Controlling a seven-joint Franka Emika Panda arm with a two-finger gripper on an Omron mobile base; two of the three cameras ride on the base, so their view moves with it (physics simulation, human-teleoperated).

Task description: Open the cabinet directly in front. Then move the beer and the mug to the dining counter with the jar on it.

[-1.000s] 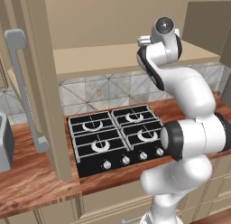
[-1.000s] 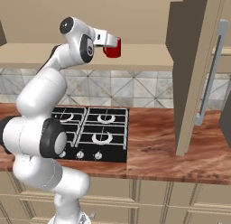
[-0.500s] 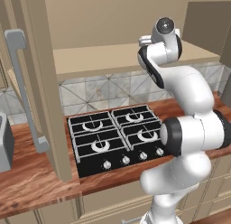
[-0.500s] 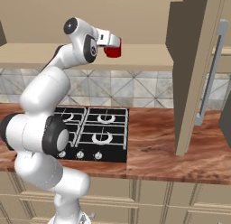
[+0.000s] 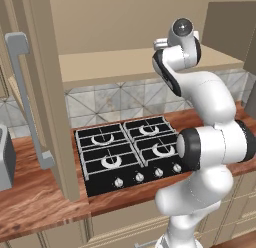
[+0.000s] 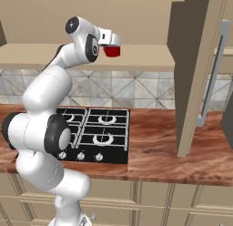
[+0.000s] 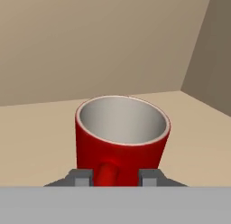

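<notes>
Mug (image 7: 121, 136) stands upright on the cabinet (image 6: 150, 61) shelf, directly ahead of the gripper (image 7: 115, 177), handle pointing back between the fingertips (image 7: 81, 177). Fingers sit either side of the handle, narrowly apart; can't tell if they pinch it yet. Shelf is bare beige, doors swung wide, hob (image 6: 93, 135) well below the mug.

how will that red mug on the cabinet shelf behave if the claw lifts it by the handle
The red mug looks stiff and glazed, so probably slippery against the claw, whose fingertips flank its handle. Held by the handle alone, off-centre, it may swing or tilt. It looks empty, so likely light, with nothing to spill on the cabinet shelf.
</notes>
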